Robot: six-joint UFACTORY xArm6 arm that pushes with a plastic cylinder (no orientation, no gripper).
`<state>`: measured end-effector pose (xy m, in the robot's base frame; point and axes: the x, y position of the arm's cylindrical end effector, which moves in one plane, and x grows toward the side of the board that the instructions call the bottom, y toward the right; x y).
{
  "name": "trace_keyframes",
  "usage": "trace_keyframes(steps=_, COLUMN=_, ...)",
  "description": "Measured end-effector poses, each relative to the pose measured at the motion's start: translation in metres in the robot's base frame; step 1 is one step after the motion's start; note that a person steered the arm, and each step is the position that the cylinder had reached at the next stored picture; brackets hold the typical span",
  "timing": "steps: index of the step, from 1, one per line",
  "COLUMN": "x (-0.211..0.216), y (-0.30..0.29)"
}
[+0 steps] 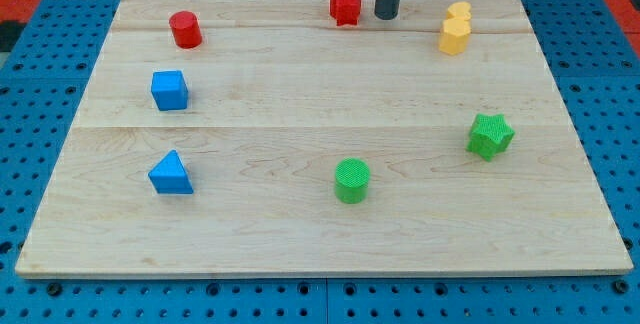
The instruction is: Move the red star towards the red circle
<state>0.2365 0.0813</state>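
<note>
The red star (pixel 346 6) lies near the view's top edge of the wooden board, a little right of centre. The red circle (pixel 185 29) stands at the view's upper left. My tip (pixel 387 15) is on the board just to the right of the red star, a small gap apart from it. The red star is between my tip and the red circle.
A blue cube (pixel 169 90) and a blue triangle (pixel 171 174) lie at the view's left. A green circle (pixel 352 180) is at bottom centre, a green star (pixel 490 135) at right. Two yellow blocks (pixel 455 34) (pixel 460 10) sit at upper right. The board (pixel 320 234) rests on blue pegboard.
</note>
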Motion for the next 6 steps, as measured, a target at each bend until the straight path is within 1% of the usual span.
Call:
trace_keyframes(steps=1, x=-0.025, y=-0.024)
trace_keyframes(steps=2, x=-0.024, y=-0.058)
trace_keyframes(steps=5, x=-0.001, y=-0.174)
trace_keyframes(steps=6, x=0.013, y=-0.217)
